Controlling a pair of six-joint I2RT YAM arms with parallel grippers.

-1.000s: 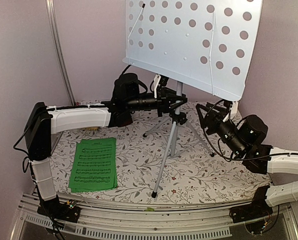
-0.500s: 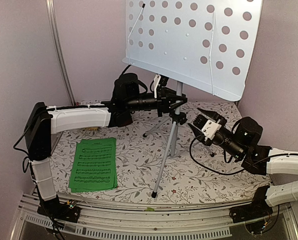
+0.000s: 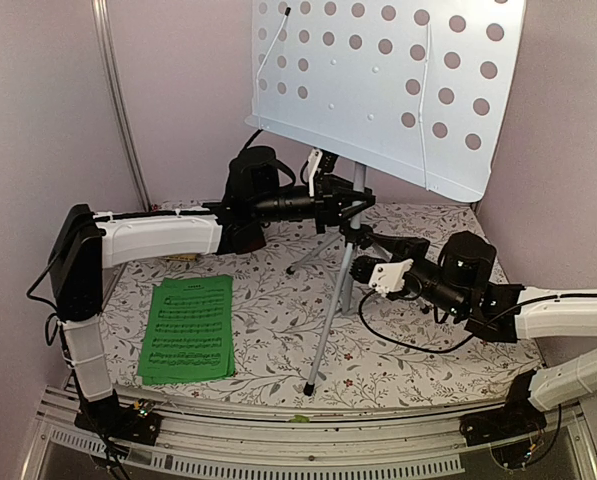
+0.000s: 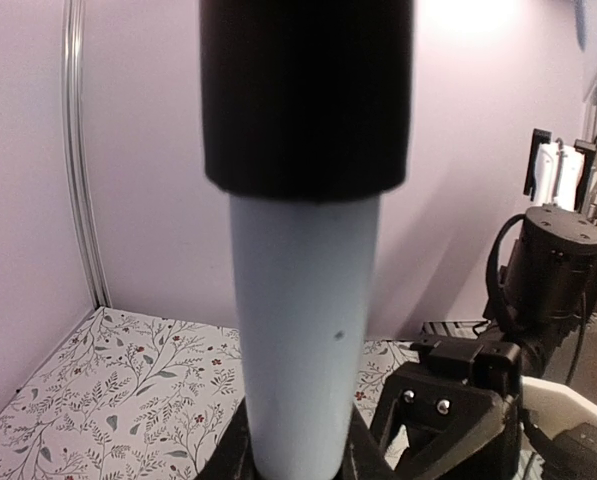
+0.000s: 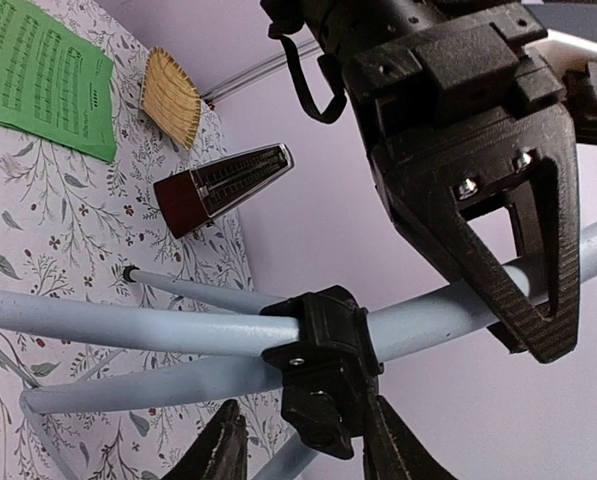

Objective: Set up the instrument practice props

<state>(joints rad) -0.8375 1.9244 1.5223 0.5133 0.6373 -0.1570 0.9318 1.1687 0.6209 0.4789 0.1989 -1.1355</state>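
Music stand (image 3: 388, 80) upright mid-desk (image 3: 278, 330), tray top cut off. Left tool (image 3: 350, 200) pinching pole (image 4: 303, 330). Right tool (image 3: 362, 271) spread astride black leg hub (image 5: 323, 370), contact unclear. Metronome (image 5: 223, 185) beside straw mat (image 5: 171, 97), hidden overhead. Booklet (image 3: 188, 328) flat at left.

Left tool (image 3: 350, 203) clamped; right tool (image 3: 361, 270) parted.

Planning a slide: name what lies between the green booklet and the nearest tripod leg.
Only bare floral tablecloth separates the green booklet from the nearest tripod leg; top view.
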